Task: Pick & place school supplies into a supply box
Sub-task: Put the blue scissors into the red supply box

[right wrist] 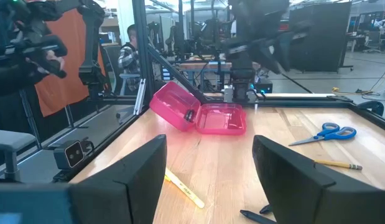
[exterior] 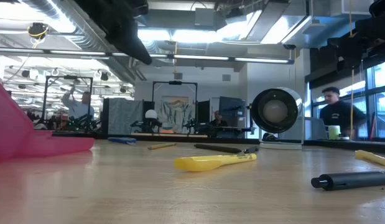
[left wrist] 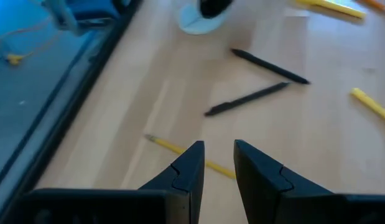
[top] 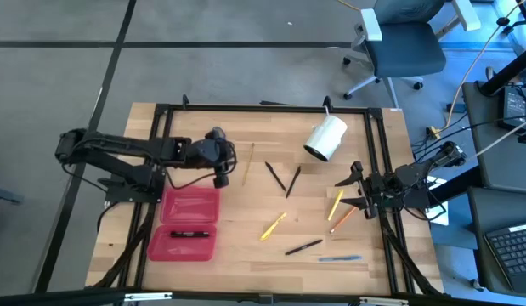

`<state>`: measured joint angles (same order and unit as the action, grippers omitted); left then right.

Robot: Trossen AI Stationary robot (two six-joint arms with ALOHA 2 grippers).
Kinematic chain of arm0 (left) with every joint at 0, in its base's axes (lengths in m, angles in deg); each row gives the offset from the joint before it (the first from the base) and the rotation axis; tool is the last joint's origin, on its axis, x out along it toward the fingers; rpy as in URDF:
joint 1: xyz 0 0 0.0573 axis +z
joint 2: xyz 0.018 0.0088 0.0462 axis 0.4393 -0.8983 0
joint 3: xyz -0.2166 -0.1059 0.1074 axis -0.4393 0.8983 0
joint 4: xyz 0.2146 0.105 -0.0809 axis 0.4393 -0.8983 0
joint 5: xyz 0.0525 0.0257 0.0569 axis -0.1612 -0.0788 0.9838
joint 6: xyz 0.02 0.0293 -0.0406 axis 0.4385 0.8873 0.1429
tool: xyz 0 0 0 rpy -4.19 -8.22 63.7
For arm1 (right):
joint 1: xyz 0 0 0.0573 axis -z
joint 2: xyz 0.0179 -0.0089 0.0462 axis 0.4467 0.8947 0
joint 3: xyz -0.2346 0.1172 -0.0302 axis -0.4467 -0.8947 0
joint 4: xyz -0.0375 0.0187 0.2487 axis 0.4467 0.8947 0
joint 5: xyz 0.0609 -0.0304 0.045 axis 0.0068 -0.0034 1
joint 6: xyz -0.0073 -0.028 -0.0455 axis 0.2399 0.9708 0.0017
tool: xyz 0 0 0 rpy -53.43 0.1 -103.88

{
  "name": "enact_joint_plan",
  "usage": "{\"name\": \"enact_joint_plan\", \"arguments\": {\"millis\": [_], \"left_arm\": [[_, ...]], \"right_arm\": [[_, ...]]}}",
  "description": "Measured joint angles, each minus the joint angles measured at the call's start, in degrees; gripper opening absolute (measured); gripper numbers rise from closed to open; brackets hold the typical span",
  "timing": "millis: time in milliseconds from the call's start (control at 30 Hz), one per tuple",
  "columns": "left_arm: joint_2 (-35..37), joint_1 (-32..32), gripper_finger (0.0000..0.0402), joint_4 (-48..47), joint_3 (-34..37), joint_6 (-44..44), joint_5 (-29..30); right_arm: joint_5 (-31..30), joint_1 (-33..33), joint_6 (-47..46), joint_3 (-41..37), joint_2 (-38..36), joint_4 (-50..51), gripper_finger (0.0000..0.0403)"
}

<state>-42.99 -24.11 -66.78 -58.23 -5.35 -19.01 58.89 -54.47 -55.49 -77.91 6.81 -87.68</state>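
Over the wooden counter (top: 246, 212), the left arm reaches in from the left edge, its left hand (top: 221, 174) hanging just beyond the top right corner of the flat red translucent plastic pencil case (top: 188, 223). Its two dark fingers (left wrist: 186, 171) stand a narrow gap apart with nothing between them, pointing down toward a thin yellow pencil (left wrist: 189, 157) lying on the wood. The case lies open in two halves, a black pen (top: 189, 233) in the nearer half. At the counter's right edge the right arm waits raised, its right hand (top: 359, 189) spread wide and empty, facing across the counter toward the case (right wrist: 198, 112). Between the arms lie scattered pens and pencils: three black pens (top: 282, 178), a yellow marker (top: 273, 226), an orange pencil (top: 342, 219), a blue pen (top: 340, 257). Blue-handled scissors (right wrist: 326, 133) lie on the counter well apart from the case. A white cylinder (top: 325, 138) lies on its side near the far edge.
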Motion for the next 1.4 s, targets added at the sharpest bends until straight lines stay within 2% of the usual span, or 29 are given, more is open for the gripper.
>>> {"name": "enact_joint_plan", "arguments": {"millis": [133, 300, 433, 633, 767, 933, 1133, 1267, 1400], "left_arm": [[0.0, 1.9, 0.0082, 0.1, 0.0, 0.0, -0.2], [0.0, 3.0, 0.0099, -0.1, 0.0, -0.3, -6.3], [0.0, 3.1, 0.0139, -0.2, 0.0, 0.8, -8.4], [0.0, 3.1, 0.0216, -0.2, 0.0, 2.0, -6.8], [0.0, 3.0, 0.024, -0.2, 0.0, 2.0, -6.6], [0.0, 3.1, 0.0246, 1.3, 0.0, -3.9, -7.2], [-0.1, 6.8, 0.0237, -1.2, 0.0, -4.0, -9.4], [-2.5, 12.1, 0.0229, -9.5, -2.9, -3.0, -10.3], [-7.3, 18.0, 0.0221, -20.1, -9.0, 3.7, -8.8]], "right_arm": [[0.0, 0.0, 0.0, 0.0, 0.0, 0.0, 0.0242], [0.0, 0.0, 0.1, 0.0, 0.0, 0.0, 0.0242], [0.0, 0.0, 0.2, 0.0, 0.0, 0.0, 0.0242], [0.0, 0.0, 0.1, 0.0, 0.0, 0.0, 0.0242], [0.0, 0.0, 0.0, 0.0, 0.0, 0.0, 0.0242], [0.0, 0.0, 0.1, 0.0, 0.0, 0.0, 0.0242], [0.0, 0.0, 1.2, 0.0, 0.0, 0.0, 0.0242], [0.0, 0.0, 2.9, 0.0, 0.0, 0.0, 0.0242], [-0.4, 0.0, 3.0, 0.0, 0.0, 0.0, 0.0242]]}}
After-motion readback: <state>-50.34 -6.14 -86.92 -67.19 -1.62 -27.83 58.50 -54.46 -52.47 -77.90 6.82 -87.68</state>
